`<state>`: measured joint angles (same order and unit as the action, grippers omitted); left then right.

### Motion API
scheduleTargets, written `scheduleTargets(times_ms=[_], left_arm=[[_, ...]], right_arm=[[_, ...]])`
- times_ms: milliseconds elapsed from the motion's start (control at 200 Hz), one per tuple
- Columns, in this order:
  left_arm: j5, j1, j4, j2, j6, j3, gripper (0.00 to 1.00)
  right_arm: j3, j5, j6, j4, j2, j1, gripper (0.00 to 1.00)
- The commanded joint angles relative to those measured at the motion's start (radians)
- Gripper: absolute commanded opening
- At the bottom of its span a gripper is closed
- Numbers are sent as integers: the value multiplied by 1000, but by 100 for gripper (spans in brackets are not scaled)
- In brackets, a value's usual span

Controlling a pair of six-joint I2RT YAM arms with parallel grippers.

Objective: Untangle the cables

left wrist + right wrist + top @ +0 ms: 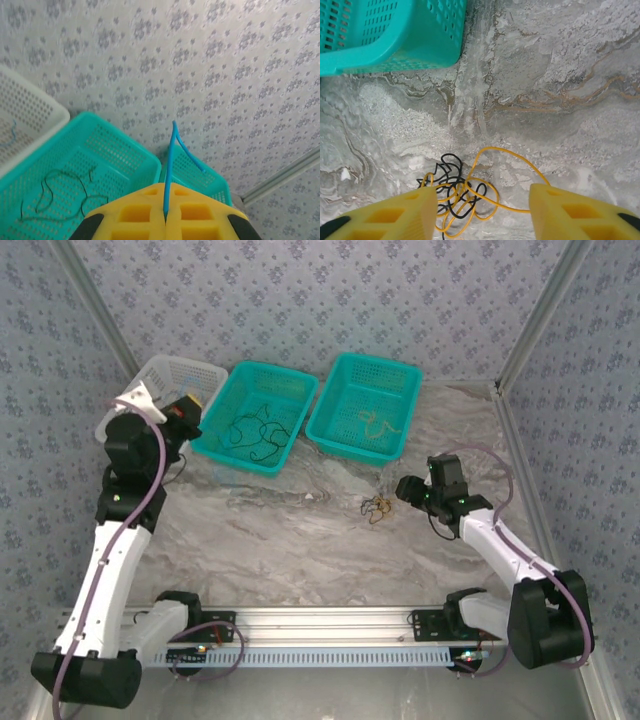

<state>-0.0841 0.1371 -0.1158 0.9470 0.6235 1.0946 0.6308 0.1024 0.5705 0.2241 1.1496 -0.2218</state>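
Top external view, as I read it from my station:
- Left gripper (188, 412): raised at the near corner of the white basket (165, 375), by the left rim of the middle teal basket (296, 425).
- Middle teal basket: holds thin black cables (255, 430) in loose loops.
- Right teal basket (345, 375): holds one yellow-tan cable (375, 424).
- Right gripper (409, 489): low over the marbled surface (300, 540), pointing left.
- Tangle of cables (378, 508): a small knot on the surface in front of the right teal basket, just beside the right gripper.

Left wrist view:
- Left gripper (165, 192): yellow jaws clenched together on a blue cable (170, 165).
- Blue cable: rises from the seam between the jaws, bends at the top and hangs down to the right, in the air above the baskets.
- White basket (30, 112): a thin blue strand (10, 136) lies inside.
- Middle teal basket (115, 150): black cables (50, 192) on its floor.
- Right teal basket (212, 180): only a corner in frame.

Right wrist view:
- Right gripper (485, 202): jaws released and standing apart, grasping nothing.
- Tangle of cables (455, 192): black and yellow strands knotted together, lying on the surface (570, 75) between the jaws, nearer the left one. One yellow loop reaches the right one; I cannot tell whether it touches.
- Right teal basket (420, 45): corner at upper left, apart from the tangle.
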Motion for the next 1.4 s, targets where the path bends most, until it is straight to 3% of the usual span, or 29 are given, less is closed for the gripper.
scheduleTargets(times_ms=[0,180,375,540,715,1129,1229,1319,1399], left_arm=[[85,-7,-86,28,-101,117,0],[209,-29,-152,136,-208,310,0],[155,-123,-98,314,-204,453,0],[191,-189,-43,472,-202,569,0],[155,-270,-83,638,-185,738,0],[155,-337,-453,1051,-257,1331,0],[166,-337,-627,1223,-272,1619,0],[185,-337,-839,1466,-267,2070,2],[201,-340,-833,1479,-241,2013,8]], right_arm=[[-17,5,0,-16,-22,4,60],[-20,2,-6,-18,-28,4,68],[-28,-7,0,-30,-30,4,69],[-30,-10,2,-26,-36,3,69],[-51,-24,13,-24,-65,2,70],[-53,-24,15,-12,-87,1,70],[-53,-28,14,-3,-95,1,70],[-56,-33,13,3,-105,-1,70],[-59,-36,14,9,-112,-1,70]])
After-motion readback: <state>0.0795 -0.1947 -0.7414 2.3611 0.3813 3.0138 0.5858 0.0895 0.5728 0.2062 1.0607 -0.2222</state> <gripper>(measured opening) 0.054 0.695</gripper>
